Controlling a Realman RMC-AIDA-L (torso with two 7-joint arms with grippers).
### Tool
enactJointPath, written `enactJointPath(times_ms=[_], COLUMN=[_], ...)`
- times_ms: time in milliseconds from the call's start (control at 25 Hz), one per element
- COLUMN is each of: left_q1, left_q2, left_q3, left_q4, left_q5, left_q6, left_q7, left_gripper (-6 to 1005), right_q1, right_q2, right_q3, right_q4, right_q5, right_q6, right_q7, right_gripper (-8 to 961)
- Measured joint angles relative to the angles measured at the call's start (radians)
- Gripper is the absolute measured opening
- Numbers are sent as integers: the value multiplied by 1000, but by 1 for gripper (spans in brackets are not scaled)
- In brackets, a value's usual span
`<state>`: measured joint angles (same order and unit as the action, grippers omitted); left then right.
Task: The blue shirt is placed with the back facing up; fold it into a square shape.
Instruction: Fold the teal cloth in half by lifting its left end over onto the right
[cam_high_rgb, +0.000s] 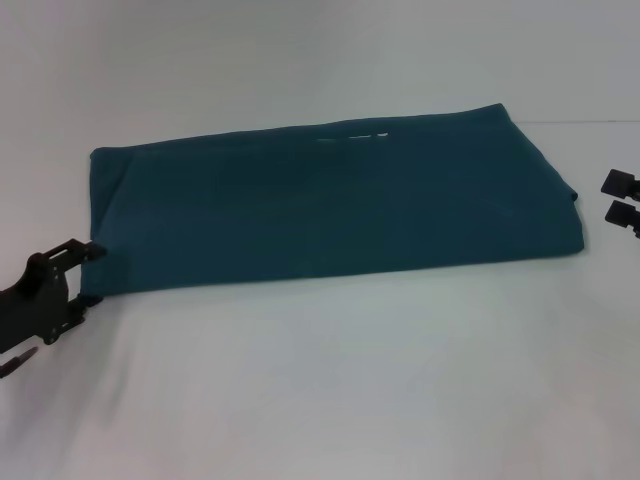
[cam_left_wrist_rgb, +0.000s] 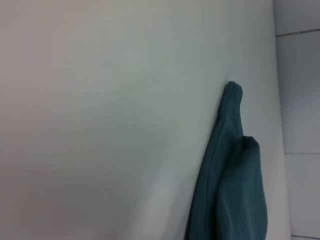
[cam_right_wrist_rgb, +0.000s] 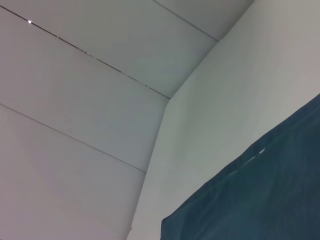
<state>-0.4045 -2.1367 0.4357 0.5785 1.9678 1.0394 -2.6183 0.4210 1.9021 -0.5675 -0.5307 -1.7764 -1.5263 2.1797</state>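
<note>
From the head view you see the blue shirt (cam_high_rgb: 335, 200) lying folded into a wide rectangle on the white desk (cam_high_rgb: 330, 390), with the left tool (cam_high_rgb: 88, 273) spread around its near-left corner and the right tool (cam_high_rgb: 619, 197) spread just off its right edge. The left wrist view shows only a bunched fold (seen edge-on), while the right wrist view adds a flat corner and pale panels beyond the desk.

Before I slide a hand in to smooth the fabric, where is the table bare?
The table is bare along the whole near side of the blue shirt, and behind its far edge. The ends are crowded: the left gripper meets the shirt's left corner, the right gripper waits just off its right end.
</note>
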Motion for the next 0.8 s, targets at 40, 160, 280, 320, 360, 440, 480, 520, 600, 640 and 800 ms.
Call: enactJointPath(times_ms=[40, 160, 280, 320, 360, 440, 480, 520, 600, 640, 800], left_q1=[-5, -19, -42, -47, -53, -63, -69, -72, -79, -79, -85], left_q2=[1, 1, 5, 6, 7, 9, 9, 9, 9, 9, 9], left_q3=[6, 10, 17, 20, 24, 30, 32, 34, 35, 35, 35], left_q4=[-2, -10, -26, -30, -34, -40, -41, -41, -42, -42, -50], left_q5=[0, 0, 0, 0, 0, 0, 0, 0, 0, 0, 0], left_q6=[-5, -14, -28, -32, -37, -46, -49, -50, -52, -52, -57], left_q7=[-1, -1, 0, 0, 1, 1, 1, 1, 1, 1, 1], left_gripper=[683, 682, 680, 679, 678, 677, 677, 676, 678, 679, 681], right_q1=[-1, -3, -5, -7, -9, -11, -12, -13, -13, -13, -13], right_q2=[0, 0, 0, 0, 0, 0, 0, 0, 0, 0, 0], right_q3=[0, 0, 5, 8, 10, 15, 18, 20, 23, 23, 23], right_q4=[0, 0, 0, 0, 0, 0, 0, 0, 0, 0, 0], right_q5=[0, 0, 0, 0, 0, 0, 0, 0, 0, 0, 0], right_q6=[0, 0, 0, 0, 0, 0, 0, 0, 0, -1, -1], right_q7=[0, 0, -1, -2, -3, -5, -6, -7, -9, -9, -11], right_gripper=[775, 775, 775, 775, 775, 775, 775, 775, 775, 775, 775])
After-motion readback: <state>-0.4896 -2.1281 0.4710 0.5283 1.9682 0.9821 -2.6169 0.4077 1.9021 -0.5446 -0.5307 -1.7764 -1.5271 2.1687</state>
